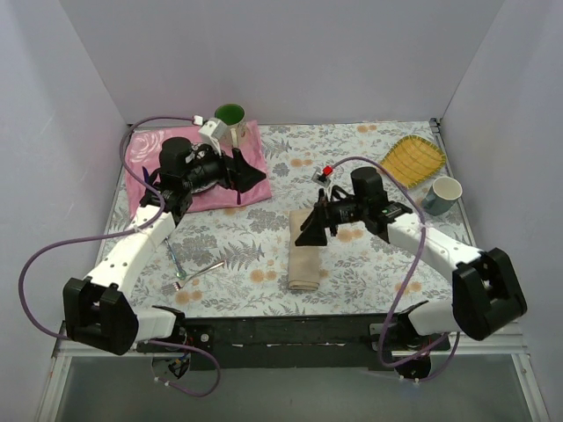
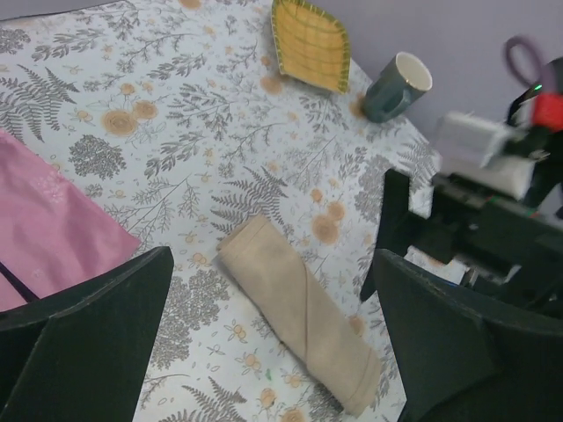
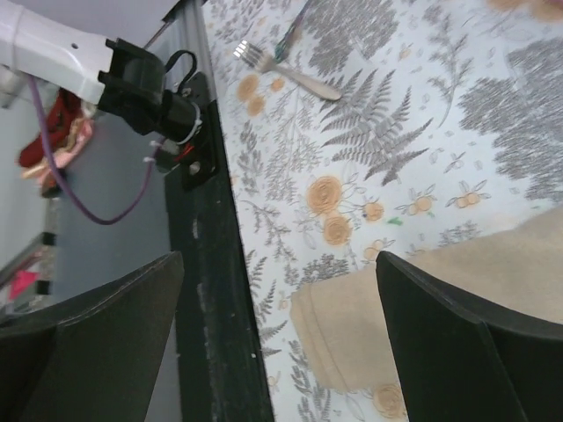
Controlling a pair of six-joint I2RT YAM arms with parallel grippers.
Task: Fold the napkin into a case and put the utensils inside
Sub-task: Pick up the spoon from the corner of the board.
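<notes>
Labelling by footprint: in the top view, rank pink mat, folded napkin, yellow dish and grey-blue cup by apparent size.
1. pink mat, though partly covered
2. folded napkin and yellow dish, too alike to rank
3. grey-blue cup

Folded napkin (image 1: 305, 251) mid tabletop (image 1: 352, 274); fork (image 1: 201, 270) & spoon (image 1: 173, 255) to its left, nr front. Mat (image 1: 145, 160) back left, mug (image 1: 230, 119) at its rear edge. Dish (image 1: 413, 158) & cup (image 1: 442, 195) back right.

On floral tablecloth (image 1: 255, 237): pink mat (image 1: 142, 156) far left, green-lined mug (image 1: 230, 120) at its far edge — far right, yellow woven dish (image 1: 413, 159) beside grey-blue cup (image 1: 442, 194).
</notes>
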